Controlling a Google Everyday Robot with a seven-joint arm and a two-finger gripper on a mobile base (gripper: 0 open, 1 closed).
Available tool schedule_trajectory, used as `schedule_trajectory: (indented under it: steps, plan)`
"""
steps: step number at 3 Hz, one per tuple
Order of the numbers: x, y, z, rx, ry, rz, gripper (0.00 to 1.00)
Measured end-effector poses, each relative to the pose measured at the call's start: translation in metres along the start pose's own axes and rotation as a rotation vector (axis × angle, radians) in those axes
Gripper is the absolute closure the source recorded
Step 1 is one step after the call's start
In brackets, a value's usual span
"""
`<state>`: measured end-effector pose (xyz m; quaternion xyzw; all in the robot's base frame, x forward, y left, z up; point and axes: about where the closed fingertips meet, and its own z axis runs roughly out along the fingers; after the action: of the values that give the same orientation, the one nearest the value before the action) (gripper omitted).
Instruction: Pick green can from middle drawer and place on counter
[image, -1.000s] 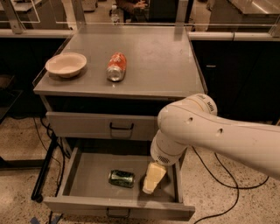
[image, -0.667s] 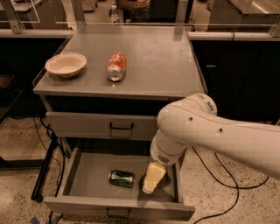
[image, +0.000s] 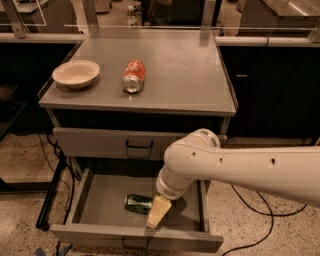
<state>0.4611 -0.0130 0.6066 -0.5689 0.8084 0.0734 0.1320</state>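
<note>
The green can (image: 138, 202) lies on its side on the floor of the open middle drawer (image: 102, 200), near its centre. My gripper (image: 158, 212) reaches down into the drawer from the right. Its pale tip is right beside the can's right end, touching it or nearly so. The white arm (image: 240, 170) hides the drawer's right part. The counter (image: 185, 70) is the flat grey top of the cabinet above.
An orange-red can (image: 134, 76) lies on its side on the counter, with a pale bowl (image: 76, 73) to its left. A shut grey drawer front (image: 100, 143) sits above the open drawer. Cables run over the floor on both sides of the cabinet.
My gripper has moved left and a little lower in the drawer, closing the gap to the green can. The can has not moved.
</note>
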Motion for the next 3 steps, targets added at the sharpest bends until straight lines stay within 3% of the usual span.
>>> schedule_trajectory:
  steps: [2, 3]
  plan:
    - [0.003, 0.004, 0.018, -0.023, -0.029, 0.016, 0.0]
    - [0.006, -0.006, 0.047, -0.017, -0.077, 0.05, 0.0]
